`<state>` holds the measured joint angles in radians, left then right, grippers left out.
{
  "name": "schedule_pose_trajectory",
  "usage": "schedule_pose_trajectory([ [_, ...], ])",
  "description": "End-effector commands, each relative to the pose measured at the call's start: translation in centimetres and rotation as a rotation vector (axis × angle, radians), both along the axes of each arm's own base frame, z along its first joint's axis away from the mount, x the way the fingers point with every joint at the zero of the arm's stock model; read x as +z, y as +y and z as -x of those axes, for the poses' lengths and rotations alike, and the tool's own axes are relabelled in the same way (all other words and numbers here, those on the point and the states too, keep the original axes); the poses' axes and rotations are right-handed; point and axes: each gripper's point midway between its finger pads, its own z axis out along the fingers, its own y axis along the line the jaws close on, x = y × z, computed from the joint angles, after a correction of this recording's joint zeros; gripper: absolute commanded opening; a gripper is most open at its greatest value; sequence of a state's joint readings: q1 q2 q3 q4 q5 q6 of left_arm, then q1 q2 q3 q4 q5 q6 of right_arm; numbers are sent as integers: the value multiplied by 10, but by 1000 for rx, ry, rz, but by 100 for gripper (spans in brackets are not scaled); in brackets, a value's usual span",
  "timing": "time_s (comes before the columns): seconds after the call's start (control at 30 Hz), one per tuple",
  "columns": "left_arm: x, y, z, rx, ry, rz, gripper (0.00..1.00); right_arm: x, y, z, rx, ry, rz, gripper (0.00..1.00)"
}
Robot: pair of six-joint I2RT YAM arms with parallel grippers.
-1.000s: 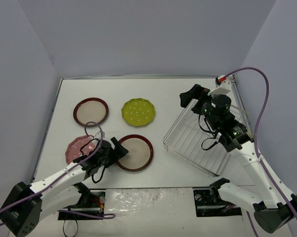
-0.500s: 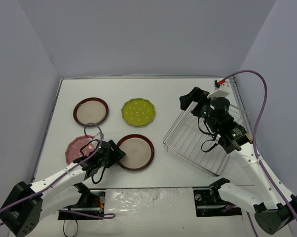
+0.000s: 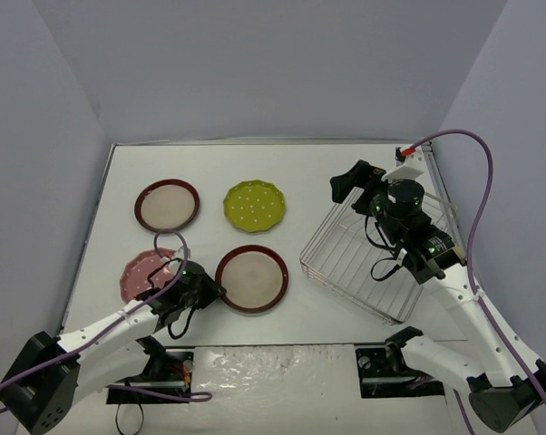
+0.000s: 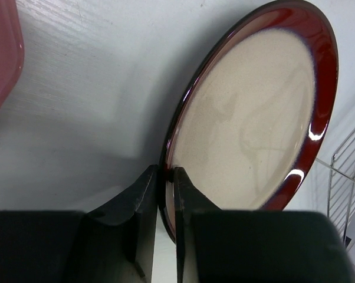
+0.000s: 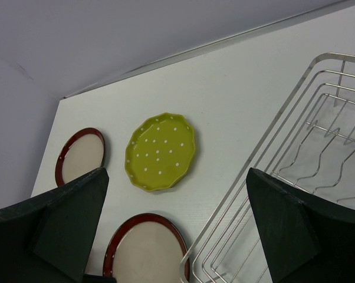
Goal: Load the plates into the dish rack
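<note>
A dark-red-rimmed plate (image 3: 252,278) lies front centre; my left gripper (image 3: 211,292) is shut on its left rim, the fingers pinching the edge in the left wrist view (image 4: 167,177). The plate (image 4: 254,112) fills only part of that view. A second red-rimmed plate (image 3: 167,205) sits far left, a yellow-green dotted plate (image 3: 254,205) beside it, and a pink plate (image 3: 146,273) front left under my left arm. The silver wire dish rack (image 3: 368,258) stands at the right, with nothing in the part that shows. My right gripper (image 3: 346,186) is open and empty above the rack's far left corner; the rack (image 5: 307,159) shows in its view.
White walls enclose the table on the left, back and right. The right arm and its purple cable (image 3: 477,227) hang over the rack's right side. In the right wrist view the yellow-green plate (image 5: 160,151) and both red-rimmed plates (image 5: 81,155) (image 5: 147,250) lie left of the rack.
</note>
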<state>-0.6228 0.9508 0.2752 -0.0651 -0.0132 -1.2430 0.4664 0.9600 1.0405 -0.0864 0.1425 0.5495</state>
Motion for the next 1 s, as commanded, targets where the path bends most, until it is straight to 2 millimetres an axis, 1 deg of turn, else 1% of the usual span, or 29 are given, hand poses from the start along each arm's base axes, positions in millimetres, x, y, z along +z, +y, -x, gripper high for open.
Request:
schedule_pose_trajectory([
  [0.0,3,6,1,-9,0,-54,0,22,-1,-3,-17,-79,-37,100],
  [0.03,11,5,-3,-11,-18,-54,0,22,-1,-4,-18,-80,-35,100],
  [0.17,34,14,-6,-15,-73,-105,0,23,-2,-3,-21,-84,-35,100],
  [0.3,66,19,-12,-25,-138,-131,0,23,-3,-2,-22,-83,-34,100],
  [0.47,86,16,-16,-39,-181,-125,0,23,-3,-2,-22,-82,-33,100],
  [0.6,98,14,-19,-41,-207,-114,0,23,-3,-2,-22,-82,-32,100],
  [0.87,126,10,-25,-56,-271,-89,0,18,-1,-3,-15,-68,-29,100],
  [0.97,133,8,-26,-57,-290,-71,0,16,1,-3,-7,-61,-31,100],
])
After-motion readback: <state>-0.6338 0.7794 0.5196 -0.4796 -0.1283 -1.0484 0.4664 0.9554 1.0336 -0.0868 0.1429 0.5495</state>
